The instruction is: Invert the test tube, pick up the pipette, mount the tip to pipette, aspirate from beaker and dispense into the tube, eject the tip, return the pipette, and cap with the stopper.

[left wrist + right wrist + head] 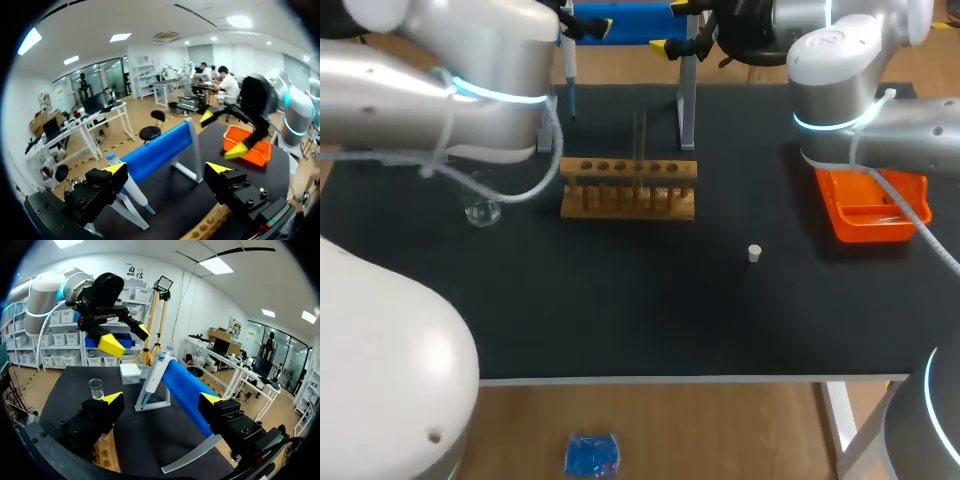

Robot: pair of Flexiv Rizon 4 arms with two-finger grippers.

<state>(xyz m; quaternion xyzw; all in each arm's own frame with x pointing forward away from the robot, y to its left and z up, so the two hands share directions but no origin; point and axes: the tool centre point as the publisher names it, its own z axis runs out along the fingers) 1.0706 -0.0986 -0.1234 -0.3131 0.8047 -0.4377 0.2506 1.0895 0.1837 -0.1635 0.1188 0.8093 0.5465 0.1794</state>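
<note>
left gripper (166,169): fingers spread, empty
right gripper (161,400): fingers spread, empty
pipette (157,372): hangs on blue stand (184,388), ahead
orange tray (865,212): partly behind right arm (910,125)

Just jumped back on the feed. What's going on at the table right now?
Nothing is being handled at the moment. The left gripper and right gripper are both open and empty, raised on either side of the blue stand at the back of the table, where the pipette hangs. What looks like the test tube stands in the wooden rack. The beaker and stopper sit untouched on the mat.
</note>
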